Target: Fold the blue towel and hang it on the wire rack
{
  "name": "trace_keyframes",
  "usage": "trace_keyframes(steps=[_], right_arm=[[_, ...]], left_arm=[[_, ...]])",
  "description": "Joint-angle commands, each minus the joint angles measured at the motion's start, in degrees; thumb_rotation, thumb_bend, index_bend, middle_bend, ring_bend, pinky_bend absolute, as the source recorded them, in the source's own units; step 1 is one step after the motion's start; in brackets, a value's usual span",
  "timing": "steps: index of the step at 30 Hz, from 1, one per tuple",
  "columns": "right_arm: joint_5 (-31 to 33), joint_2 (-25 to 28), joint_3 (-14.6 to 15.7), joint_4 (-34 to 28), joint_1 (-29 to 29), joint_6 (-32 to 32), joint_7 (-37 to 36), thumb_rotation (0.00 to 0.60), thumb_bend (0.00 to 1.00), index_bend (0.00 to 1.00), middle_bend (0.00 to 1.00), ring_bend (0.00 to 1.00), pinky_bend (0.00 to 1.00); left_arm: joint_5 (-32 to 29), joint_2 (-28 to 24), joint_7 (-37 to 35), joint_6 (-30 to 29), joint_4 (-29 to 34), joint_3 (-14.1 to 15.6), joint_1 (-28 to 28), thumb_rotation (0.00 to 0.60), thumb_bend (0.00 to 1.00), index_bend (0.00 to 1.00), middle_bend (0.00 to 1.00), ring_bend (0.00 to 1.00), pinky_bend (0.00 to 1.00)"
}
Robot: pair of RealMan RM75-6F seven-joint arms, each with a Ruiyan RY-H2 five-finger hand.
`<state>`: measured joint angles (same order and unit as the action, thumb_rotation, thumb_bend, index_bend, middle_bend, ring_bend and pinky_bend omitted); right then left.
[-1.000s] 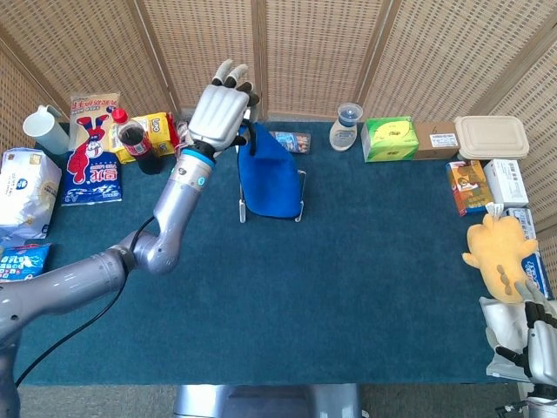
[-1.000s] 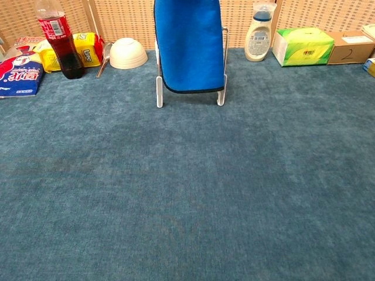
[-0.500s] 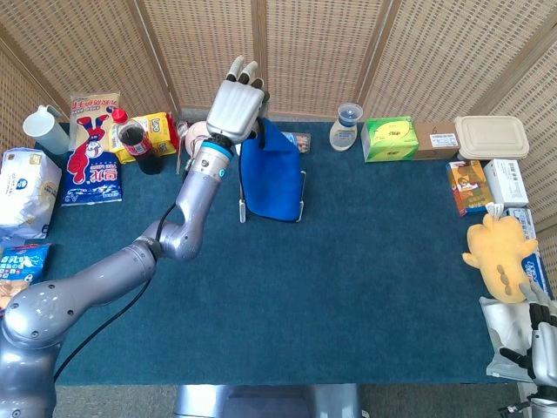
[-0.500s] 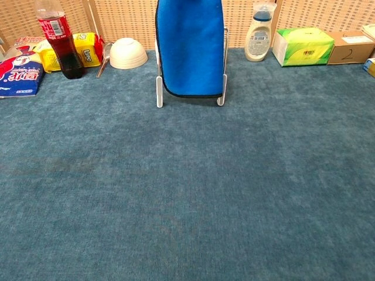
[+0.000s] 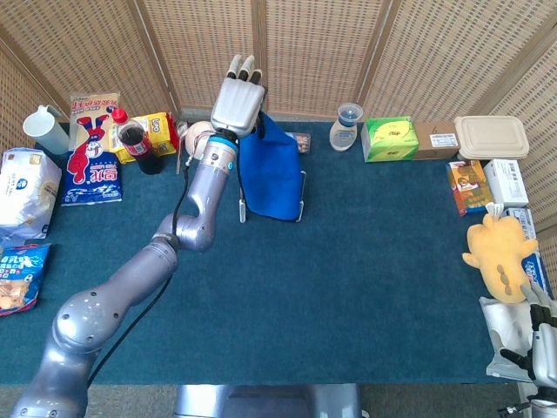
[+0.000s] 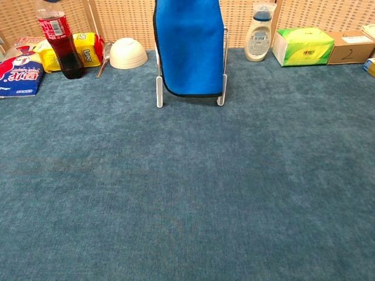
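Observation:
The blue towel (image 5: 270,174) hangs draped over the white wire rack (image 5: 242,209) at the back middle of the table. Its top corner is drawn up into a peak toward my left hand (image 5: 237,100). That hand is raised over the rack's left top with its fingers pointing up, and it seems to pinch the towel's top edge; the thumb side is hidden. In the chest view the towel (image 6: 190,47) covers the rack (image 6: 159,93) down to its feet, and the hand is out of frame. My right hand (image 5: 538,344) rests at the table's near right corner, holding nothing.
A cola bottle (image 5: 135,139), snack bags and a white bowl (image 6: 128,54) stand left of the rack. A white bottle (image 5: 345,126), a green tissue box (image 5: 390,139) and other boxes line the back right. A yellow plush toy (image 5: 500,252) lies at the right edge.
My left hand has moved right and toward the back, from beside the rack's left to over its top. The towel's lower edge has dropped slightly. The right hand has stayed still.

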<state>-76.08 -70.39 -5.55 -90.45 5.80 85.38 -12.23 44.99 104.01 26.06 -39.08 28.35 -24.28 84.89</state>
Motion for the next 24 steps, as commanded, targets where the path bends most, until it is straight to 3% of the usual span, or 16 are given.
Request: trace_keyframes(steps=[1, 10, 24], right_arm=[[-0.2, 0.2, 0.1, -0.3, 0.2, 0.2, 0.1, 0.600, 0.28, 0.04, 0.04, 0.00, 0.00], [-1.7, 0.4, 0.3, -1.0, 0.5, 1.6, -0.2, 0.600, 0.28, 0.04, 0.04, 0.00, 0.00], [-2.7, 1.0, 0.5, -1.2, 1.1, 2.7, -1.1, 0.600, 0.28, 0.04, 0.04, 0.00, 0.00]], left_arm=[[0.2, 2.3, 0.6, 1.5, -3.0, -0.3, 1.3, 0.600, 0.15, 0.11, 0.06, 0.00, 0.00], [2.5, 2.6, 0.1, -0.2, -2.3, -0.4, 1.4, 0.600, 0.08, 0.01, 0.00, 0.00, 0.00], [2.8, 0.1, 1.6, -3.1, 4.2, -1.6, -0.9, 0.600, 0.04, 0.00, 0.00, 0.00, 0.00]])
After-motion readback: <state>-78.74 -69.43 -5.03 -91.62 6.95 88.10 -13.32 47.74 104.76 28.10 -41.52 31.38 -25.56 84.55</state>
